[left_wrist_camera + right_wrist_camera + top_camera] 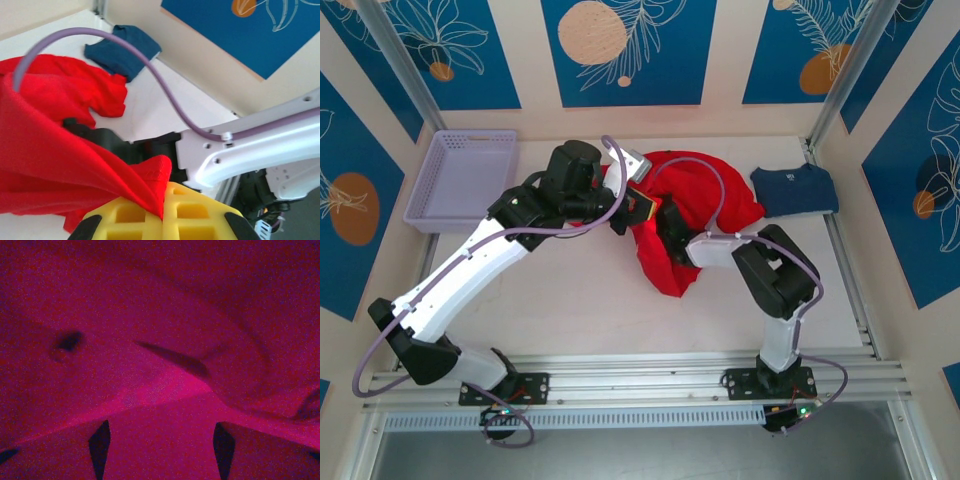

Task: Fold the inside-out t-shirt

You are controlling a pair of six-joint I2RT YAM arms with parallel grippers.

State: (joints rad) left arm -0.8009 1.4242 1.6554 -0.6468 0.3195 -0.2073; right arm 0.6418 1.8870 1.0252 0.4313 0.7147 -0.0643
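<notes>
The inside-out t-shirt (712, 188) is bright red and lies bunched at the middle back of the table, with one part lifted. My left gripper (639, 205) is shut on a raised fold of it; in the left wrist view the cloth (55, 150) is pinched between the yellow pads (125, 217) of the gripper (163, 216). The right arm's end reaches under the red cloth from the right. Inside the shirt, my right gripper (161, 447) has its dark fingertips (100, 446) standing well apart, with red cloth (150, 315) draped all round them.
A folded navy blue t-shirt (795, 190) (122, 50) lies at the back right. A lavender plastic basket (470, 178) stands at the back left. Bare table runs along the front, ahead of the arm bases.
</notes>
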